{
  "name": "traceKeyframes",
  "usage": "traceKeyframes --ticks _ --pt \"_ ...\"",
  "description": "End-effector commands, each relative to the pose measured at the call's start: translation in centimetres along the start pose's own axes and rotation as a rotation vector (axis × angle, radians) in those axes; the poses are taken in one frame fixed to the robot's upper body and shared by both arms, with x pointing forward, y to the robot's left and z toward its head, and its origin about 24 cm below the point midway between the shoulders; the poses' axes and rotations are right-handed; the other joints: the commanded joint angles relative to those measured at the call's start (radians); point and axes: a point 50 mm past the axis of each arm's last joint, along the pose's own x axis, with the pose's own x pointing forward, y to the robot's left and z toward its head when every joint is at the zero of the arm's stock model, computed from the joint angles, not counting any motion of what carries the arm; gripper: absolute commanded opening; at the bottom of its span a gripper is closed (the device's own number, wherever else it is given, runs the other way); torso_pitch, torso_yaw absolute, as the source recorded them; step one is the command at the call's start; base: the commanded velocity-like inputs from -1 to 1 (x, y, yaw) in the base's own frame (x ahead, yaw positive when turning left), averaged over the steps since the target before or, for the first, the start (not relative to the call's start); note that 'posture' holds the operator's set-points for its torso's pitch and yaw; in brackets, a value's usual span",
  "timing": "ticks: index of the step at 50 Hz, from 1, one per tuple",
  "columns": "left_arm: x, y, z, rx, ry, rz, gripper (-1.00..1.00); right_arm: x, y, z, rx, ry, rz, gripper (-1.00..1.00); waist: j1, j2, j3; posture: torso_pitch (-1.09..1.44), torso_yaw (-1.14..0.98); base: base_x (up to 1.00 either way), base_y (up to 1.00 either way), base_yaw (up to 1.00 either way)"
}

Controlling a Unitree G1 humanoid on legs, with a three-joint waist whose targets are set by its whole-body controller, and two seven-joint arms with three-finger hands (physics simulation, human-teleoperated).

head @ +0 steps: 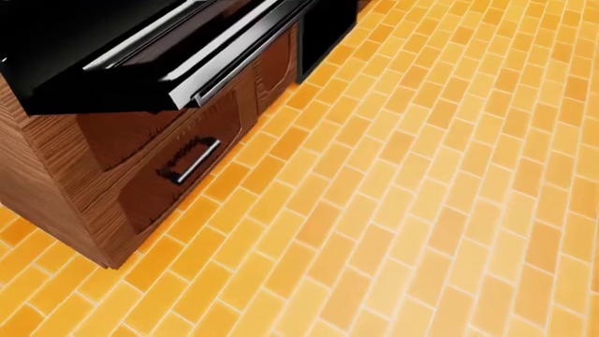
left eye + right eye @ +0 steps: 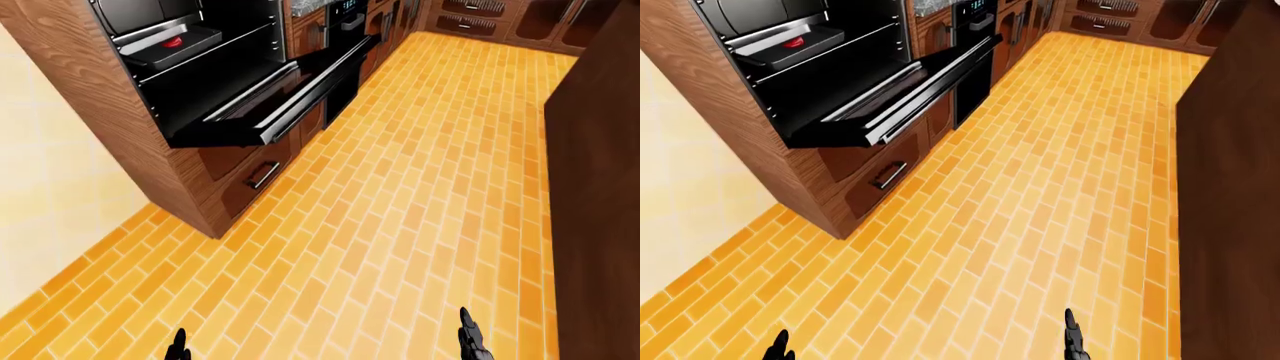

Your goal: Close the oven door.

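While no writing reads, oven door (image 2: 262,112) hangs open, both hands' (image 2: 470,341) grip cannot be told

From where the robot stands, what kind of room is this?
Most likely a home kitchen: a built-in wall oven with its oven door hanging open, a tray on a rack inside, and wooden cabinets with a drawer below, on an orange tiled floor.

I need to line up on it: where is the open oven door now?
In the left-eye view the oven door hangs open at upper left, jutting from the wooden cabinet, above the drawer.
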Motion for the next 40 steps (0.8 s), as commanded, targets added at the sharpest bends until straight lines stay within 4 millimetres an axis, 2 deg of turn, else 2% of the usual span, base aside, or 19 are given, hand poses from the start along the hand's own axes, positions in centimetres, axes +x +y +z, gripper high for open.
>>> traceKeyframes --ticks 1,4,7,8,9,15,27,28,29,30,33,36,38,39,40 --pt "0.44 0.11 0.82 0.012 -0.050 -0.003 1.00 0.64 -1.11 1.23 0.014 -0.075 -0.032 1.00 -0.002 0.000 -0.011 0.00 0.00 0.00 0.00 0.00" --pt "0.44 0.10 0.82 0.012 -0.050 -0.003 1.00 0.60 -1.18 1.27 0.028 -0.083 -0.027 1.00 0.000 -0.025 -0.004 0.00 0.00 0.00 0.00 0.00" --pt "0.46 0.11 0.83 0.011 -0.050 -0.003 1.00 0.57 -1.28 1.22 0.032 -0.079 -0.033 1.00 0.002 -0.080 -0.001 0.00 0.00 0.00 0.00 0.00" --pt "0.47 0.11 0.84 0.012 -0.051 -0.003 1.00 0.56 -1.30 1.21 0.035 -0.079 -0.034 1.00 -0.003 -0.081 0.008 0.00 0.00 0.00 0.00 0.00" --pt "0.48 0.10 0.85 0.012 -0.051 -0.003 1.00 0.56 -1.30 1.24 0.036 -0.083 -0.032 1.00 -0.001 -0.069 0.004 0.00 0.00 0.00 0.00 0.00" --pt "0.47 0.06 0.84 0.011 -0.052 -0.004 1.00 0.45 -1.36 1.23 0.056 -0.091 -0.028 1.00 -0.007 -0.061 -0.009 0.00 0.00 0.00 0.00 0.00" --pt "0.47 0.05 0.83 0.011 -0.051 -0.005 1.00 0.43 -1.38 1.27 0.055 -0.095 -0.019 1.00 -0.008 -0.053 -0.018 0.00 0.00 0.00 0.01 0.00" --pt "0.46 0.06 0.83 0.011 -0.051 -0.005 1.00 0.43 -1.40 1.26 0.056 -0.094 -0.020 1.00 -0.010 -0.053 -0.036 0.00 0.00 0.00 0.05 0.00" --pt "0.46 0.07 0.83 0.011 -0.051 -0.005 1.00 0.42 -1.41 1.24 0.056 -0.093 -0.019 1.00 -0.008 -0.044 -0.027 0.00 0.00 0.00 0.09 0.00" --pt "0.46 0.07 0.83 0.011 -0.051 -0.005 1.00 0.42 -1.42 1.24 0.058 -0.092 -0.019 1.00 -0.006 -0.045 -0.022 0.00 0.00 0.00 0.10 0.00" --pt "0.46 0.06 0.83 0.011 -0.051 -0.005 1.00 0.48 -1.49 1.26 0.074 -0.092 -0.024 1.00 -0.004 -0.036 -0.038 0.00 0.00 0.00 0.14 0.00" --pt "0.43 0.04 0.81 0.012 -0.051 -0.005 1.00 0.50 -1.50 1.24 0.089 -0.091 -0.025 1.00 -0.005 -0.031 -0.035 0.00 0.00 0.00 0.23 0.00" --pt "0.43 0.03 0.81 0.012 -0.051 -0.005 1.00 0.50 -1.51 1.24 0.095 -0.091 -0.024 1.00 -0.006 -0.014 -0.029 0.00 0.00 0.00 0.25 0.00" --pt "0.43 0.02 0.80 0.011 -0.051 -0.005 1.00 0.50 -1.52 1.24 0.095 -0.091 -0.024 1.00 -0.005 0.005 -0.028 0.00 0.00 0.00 0.25 0.00" --pt "0.42 0.03 0.80 0.012 -0.051 -0.005 1.00 0.51 -1.53 1.25 0.098 -0.092 -0.026 1.00 -0.002 0.035 -0.034 0.00 0.00 0.00 0.24 0.00"
